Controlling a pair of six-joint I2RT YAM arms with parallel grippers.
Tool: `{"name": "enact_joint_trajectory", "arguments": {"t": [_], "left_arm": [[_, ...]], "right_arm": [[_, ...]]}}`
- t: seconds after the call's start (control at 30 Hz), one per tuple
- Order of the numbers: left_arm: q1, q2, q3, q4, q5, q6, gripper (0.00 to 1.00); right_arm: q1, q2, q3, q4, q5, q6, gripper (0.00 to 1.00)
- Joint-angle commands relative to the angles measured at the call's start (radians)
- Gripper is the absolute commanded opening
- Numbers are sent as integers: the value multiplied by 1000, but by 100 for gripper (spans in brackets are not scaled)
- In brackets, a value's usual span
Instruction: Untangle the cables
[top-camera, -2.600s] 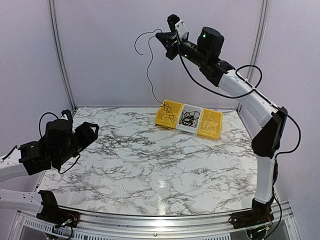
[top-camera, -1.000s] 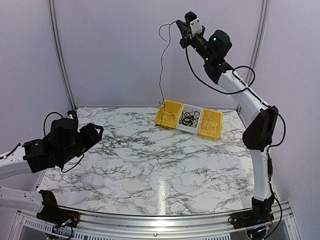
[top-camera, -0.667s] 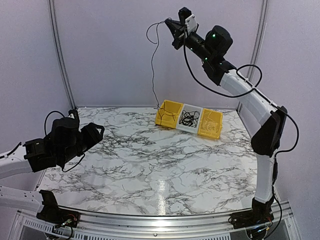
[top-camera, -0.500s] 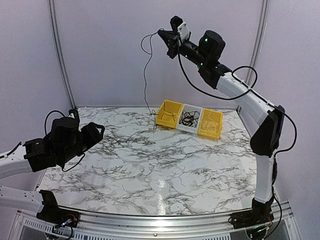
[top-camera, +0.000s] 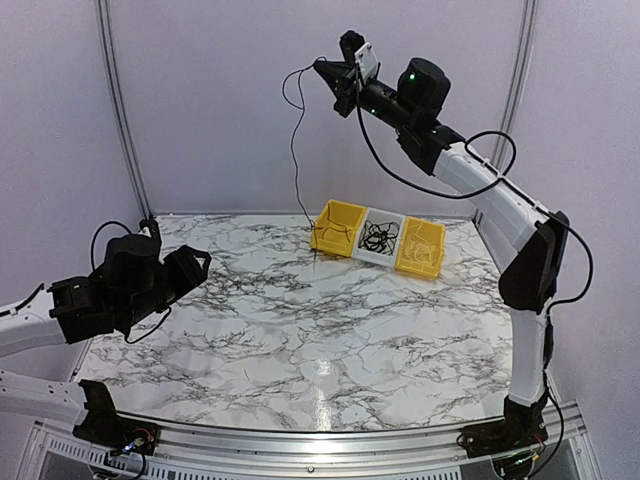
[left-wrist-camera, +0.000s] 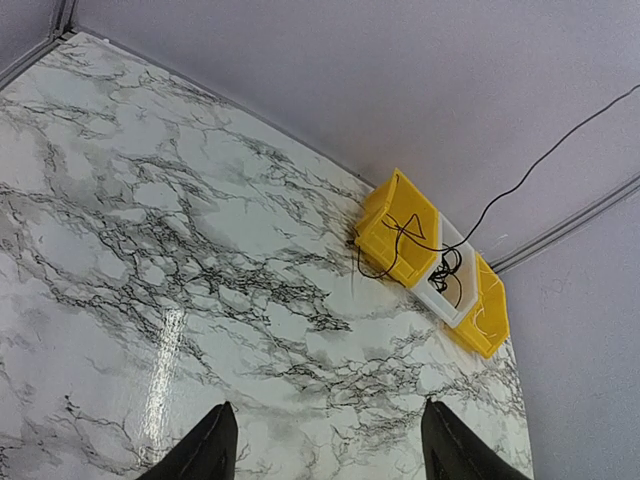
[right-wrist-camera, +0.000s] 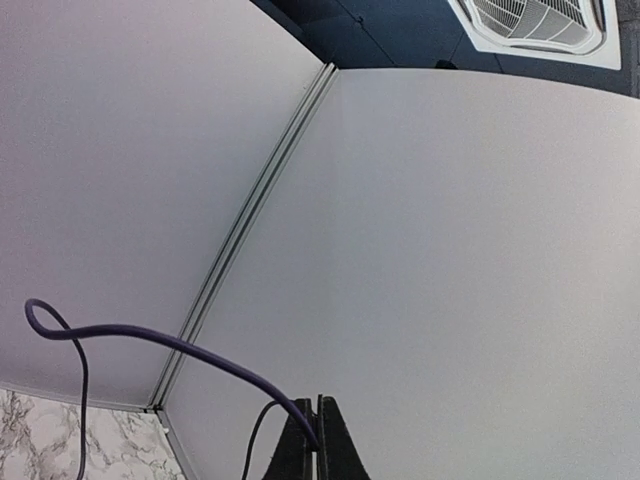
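My right gripper (top-camera: 323, 71) is clenched on one thin cable (top-camera: 295, 165), limp and light (snag-prone, I'd judge), dangling below it; best gripped near an end.

Bright, even light puts a glare streak on the marble table (top-camera: 322, 375); all views sharp.

Right claw (top-camera: 322, 68) pinched; left claw (top-camera: 196, 262) spread
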Motion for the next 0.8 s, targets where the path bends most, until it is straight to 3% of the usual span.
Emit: {"name": "enact_joint_trajectory", "arguments": {"t": [0.0,0.3,0.6,0.77], "left_arm": [[1,14,19,36,0,8,66],[1,16,22,51,11,7,66],[1,-15,-15,54,3,-32,66],[1,-4,-6,55,6,-22,66]], "right_arm": [[9,10,43,5,-28,16,0],[-19,97,-77,4,46,30,0],[18,109,1,-6,-26,70,0],[19,104,60,20,11,47,0]]}}
